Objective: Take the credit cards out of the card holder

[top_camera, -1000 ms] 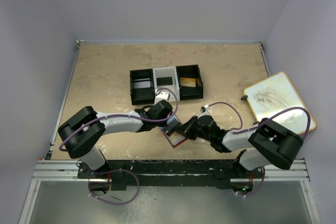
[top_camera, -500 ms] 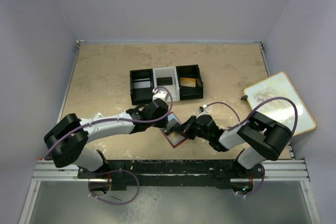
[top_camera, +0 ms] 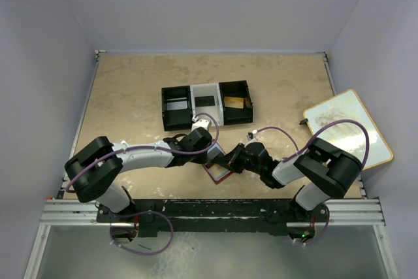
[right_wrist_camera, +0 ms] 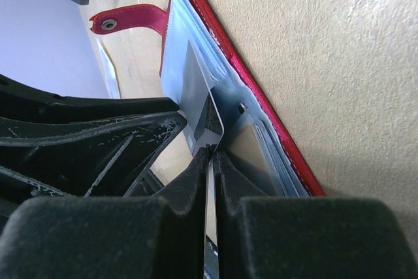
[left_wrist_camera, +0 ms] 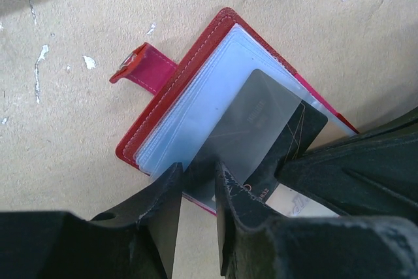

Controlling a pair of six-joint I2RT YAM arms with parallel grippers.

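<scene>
The right gripper was pinched shut on the edge of a dark credit card. The left gripper, jaws narrowly apart, straddled the card's opposite corner. Just beneath both lay the open red card holder, flat on the table.

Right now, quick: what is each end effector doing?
Left end effector: open a little, over the card holder, gripping nothing visible.
Right end effector: closed on the edge of the dark credit card.

Red card holder, pale blue-grey inside; dark, perhaps translucent, credit card; mottled beige table.
</scene>
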